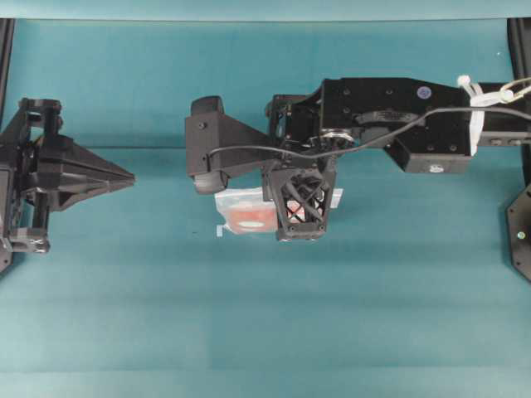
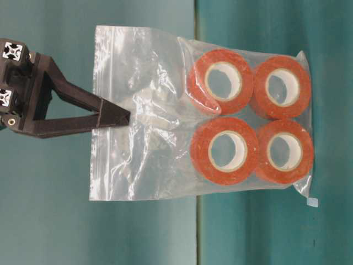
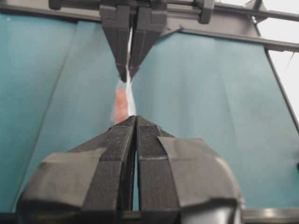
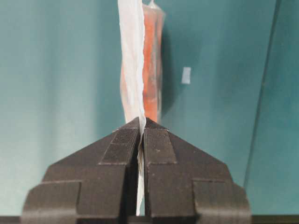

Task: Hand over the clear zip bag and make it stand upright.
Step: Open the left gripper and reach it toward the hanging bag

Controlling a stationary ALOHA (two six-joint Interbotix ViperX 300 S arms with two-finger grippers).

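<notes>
The clear zip bag [image 2: 149,138] holds four orange-red tape rolls [image 2: 220,81] with white cores. My right gripper [image 4: 141,119] is shut on the bag's empty clear end, and the bag hangs edge-on in front of it [image 4: 133,56]. In the overhead view the right gripper [image 1: 299,224] points down over the table's middle with the bag [image 1: 245,211] below it. The table-level view shows its fingertips [image 2: 118,117] pinching the plastic. My left gripper [image 1: 124,177] is shut and empty at the far left, well apart from the bag. Its wrist view shows its own tips [image 3: 135,117], the bag [image 3: 122,105] and the right gripper [image 3: 128,70] beyond.
The teal table [image 1: 265,332] lies under both arms. A small white scrap [image 4: 186,75] lies on it near the bag. Black frame posts stand at the left [image 1: 5,50] and right [image 1: 518,41] edges. A black mount [image 1: 521,232] sits at the right edge.
</notes>
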